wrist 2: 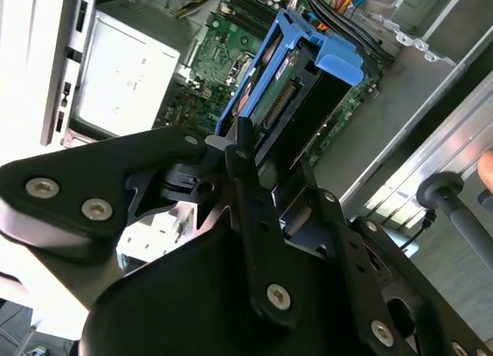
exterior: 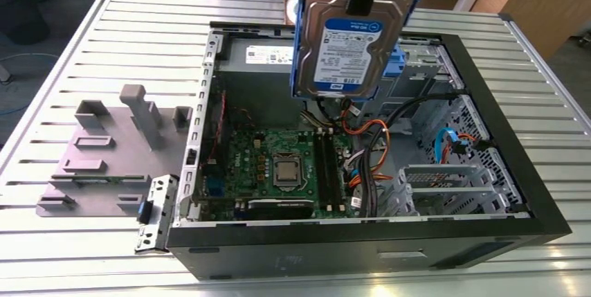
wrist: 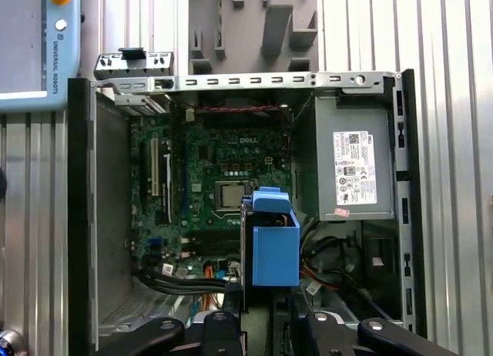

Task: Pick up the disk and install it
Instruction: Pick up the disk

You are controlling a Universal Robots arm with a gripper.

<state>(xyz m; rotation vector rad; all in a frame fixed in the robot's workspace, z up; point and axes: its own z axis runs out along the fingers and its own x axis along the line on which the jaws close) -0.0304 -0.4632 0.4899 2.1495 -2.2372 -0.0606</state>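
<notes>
Disk (exterior: pixel 349 44) hangs upright over the open computer case (exterior: pixel 369 248), toward 12 o'clock, pinched by the gripper (wrist 2: pixel 240 152): mid-carry, I judge. Seating it probably calls for careful squaring inside the case.

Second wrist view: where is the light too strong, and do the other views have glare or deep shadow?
Second wrist view: white washout beside the power supply, and the claw on the disk is dark. Exterior view: table slats shine at that view's right. First wrist view: even light, with shadow deep in the case.
</notes>
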